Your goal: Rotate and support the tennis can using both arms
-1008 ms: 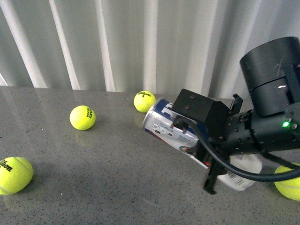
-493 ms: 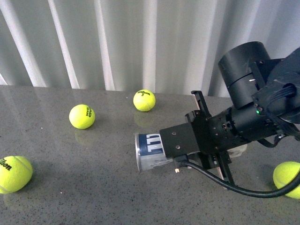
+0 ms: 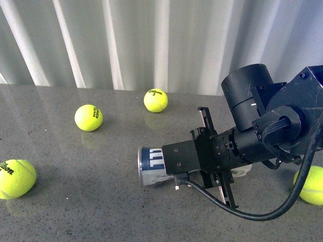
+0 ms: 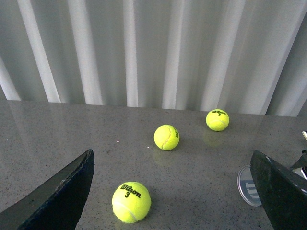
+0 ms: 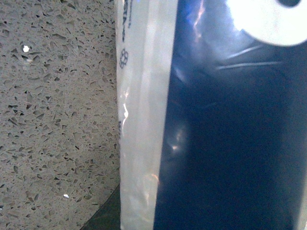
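The left gripper [image 4: 171,155] hangs well to the left of the can [image 3: 151,165], fingers spread wide with balls on the table [image 4: 57,134] in view between them. It holds nothing. From its wrist view the can's rim end shows just beside one finger's edge.

In the front view, a ball [image 3: 16,178] lies far left of the can, a second ball [image 3: 88,117] sits left of it and further back, and a third ball [image 3: 155,100] sits behind the rim end, apart from it.

The can lies level, rim end pointing left, label showing. The right gripper [image 3: 217,159] is clamped across its body right of the rim end, one finger above and one below. The right wrist view is filled by the label pressed close. Whether the can touches the table, I cannot tell. A fourth ball [image 3: 310,184] lies well to the can's right.

I judge the rotating step to be in hand, carried by the right arm alone, with the support not yet given. The next move likely calls for the left gripper to travel right to the free rim end and meet it squarely, without nudging the balls. Since the plastic looks slick, a clumsy touch could twist the can in the right grip.
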You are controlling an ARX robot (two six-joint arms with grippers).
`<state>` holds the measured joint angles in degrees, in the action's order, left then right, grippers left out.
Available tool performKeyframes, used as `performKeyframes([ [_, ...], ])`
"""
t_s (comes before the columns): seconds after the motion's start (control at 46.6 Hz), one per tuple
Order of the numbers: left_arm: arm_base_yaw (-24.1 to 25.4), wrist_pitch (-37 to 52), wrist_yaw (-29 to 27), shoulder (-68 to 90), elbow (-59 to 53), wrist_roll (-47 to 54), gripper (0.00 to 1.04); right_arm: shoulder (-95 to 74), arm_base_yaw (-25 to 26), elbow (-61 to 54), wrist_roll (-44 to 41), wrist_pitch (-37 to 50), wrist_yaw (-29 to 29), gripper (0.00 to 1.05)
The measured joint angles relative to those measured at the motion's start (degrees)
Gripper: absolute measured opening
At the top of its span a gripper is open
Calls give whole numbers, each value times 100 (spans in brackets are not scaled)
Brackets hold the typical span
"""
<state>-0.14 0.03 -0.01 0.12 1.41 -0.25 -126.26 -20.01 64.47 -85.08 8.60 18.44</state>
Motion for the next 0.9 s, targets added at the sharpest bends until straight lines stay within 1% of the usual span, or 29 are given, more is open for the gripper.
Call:
performKeyframes([
  [0.064, 0, 0, 0, 0, 0, 0, 98, -2, 4, -33, -11, 90, 37, 29],
  [0.193, 0, 0, 0, 0, 0, 0, 98, -9, 9, -68, 37, 149, 85, 45],
  [0.214, 0, 0, 0, 0, 0, 0, 98, -9, 11, -87, 83, 177, 114, 51],
  [0.236, 0, 0, 0, 0, 0, 0, 98, -9, 11, -96, 98, 201, 125, 52],
  [0.3, 0, 0, 0, 0, 0, 0, 98, -9, 9, -131, 225, 304, 184, 63],
  [0.429, 0, 0, 0, 0, 0, 0, 98, 107, -7, -223, 625, 474, 407, 90],
  [0.493, 0, 0, 0, 0, 0, 0, 98, 286, -24, -317, 785, 518, 470, 100],
  [0.557, 0, 0, 0, 0, 0, 0, 98, 498, -46, -400, 960, 557, 573, 97],
  [0.9, 0, 0, 0, 0, 0, 0, 98, 1346, -98, -868, 1775, 796, 800, 98],
])
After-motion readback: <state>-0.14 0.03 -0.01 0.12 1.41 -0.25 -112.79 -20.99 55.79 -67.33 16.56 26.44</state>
